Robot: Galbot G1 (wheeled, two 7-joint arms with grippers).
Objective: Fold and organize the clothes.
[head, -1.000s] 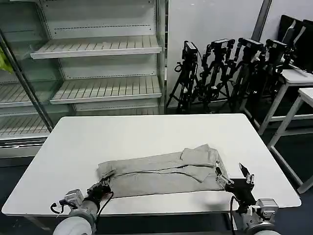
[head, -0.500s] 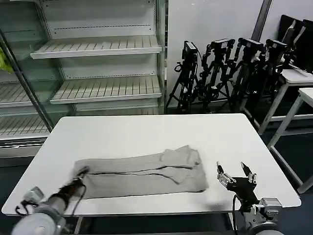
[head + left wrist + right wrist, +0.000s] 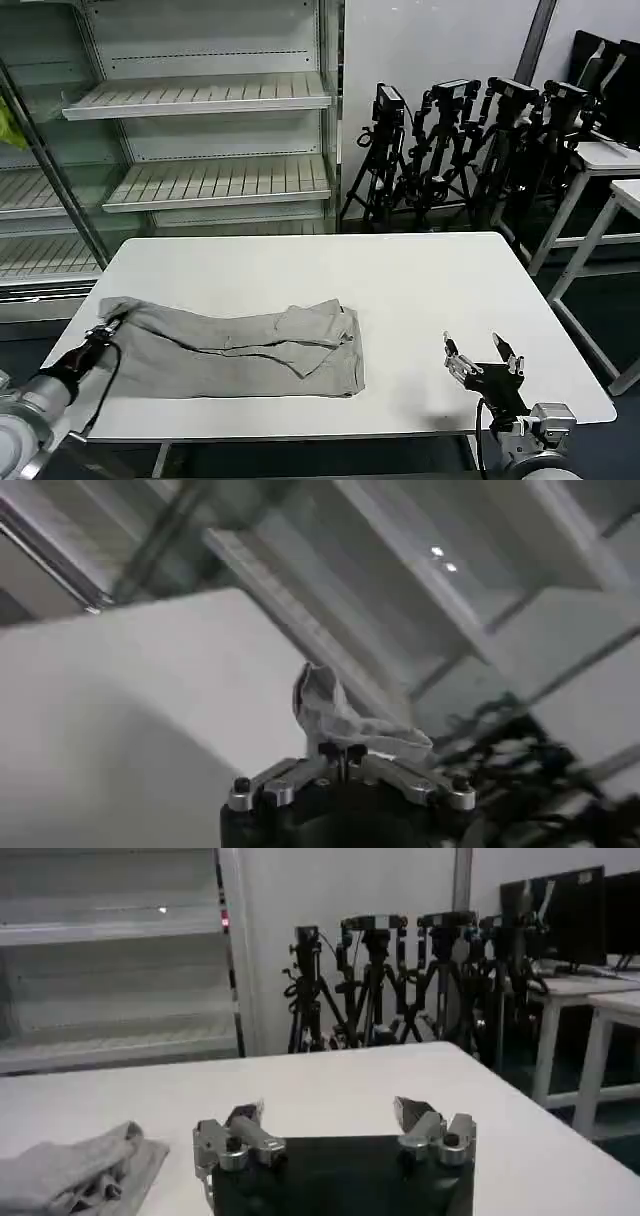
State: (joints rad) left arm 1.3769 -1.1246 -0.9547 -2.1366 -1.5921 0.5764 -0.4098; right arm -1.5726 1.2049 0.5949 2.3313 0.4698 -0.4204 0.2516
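Grey T-shirt lying on the white table, folded into a long band on the left half, nearer the front edge than the back. Fabric rumpled, with a sleeve fold bunched at the right end of the band. Right end of the shirt well apart from the right gripper.

Left gripper at the table's left edge, high over the surface, clenched on the shirt's left corner. Corner lifted well off the table there. In the left wrist view, fingers closed together with a tuft of grey cloth standing up between them.

Right gripper at the front right of the table, above the surface, holding nothing. Fingers spread wide apart, as seen in the right wrist view, with bare tabletop beyond and the shirt's edge off to one side.

Shelving unit behind the table. Row of black tripods at the back right. Second white table at far right.
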